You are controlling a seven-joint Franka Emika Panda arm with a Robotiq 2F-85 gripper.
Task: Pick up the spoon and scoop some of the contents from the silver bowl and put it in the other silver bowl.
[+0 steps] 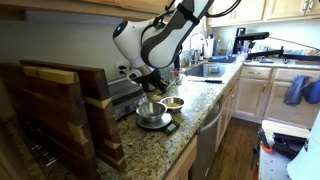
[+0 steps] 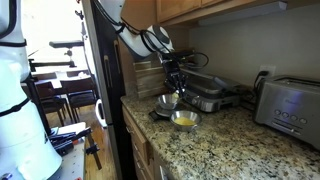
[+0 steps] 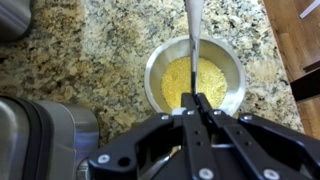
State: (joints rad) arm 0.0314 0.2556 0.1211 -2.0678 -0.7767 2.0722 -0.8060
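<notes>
One pincer (image 3: 197, 99) clamps the slim spoon (image 3: 191, 22) above a round, shiny metal bowl (image 3: 157, 66).

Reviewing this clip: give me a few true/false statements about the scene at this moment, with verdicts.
1. The gripper is shut on the spoon. True.
2. The silver bowl in the wrist view is empty. False: it holds yellow contents.
3. The counter is speckled stone. True.
4. The toaster stands touching the silver bowl. False: in an exterior view it stands well apart from it, further along the counter.
</notes>
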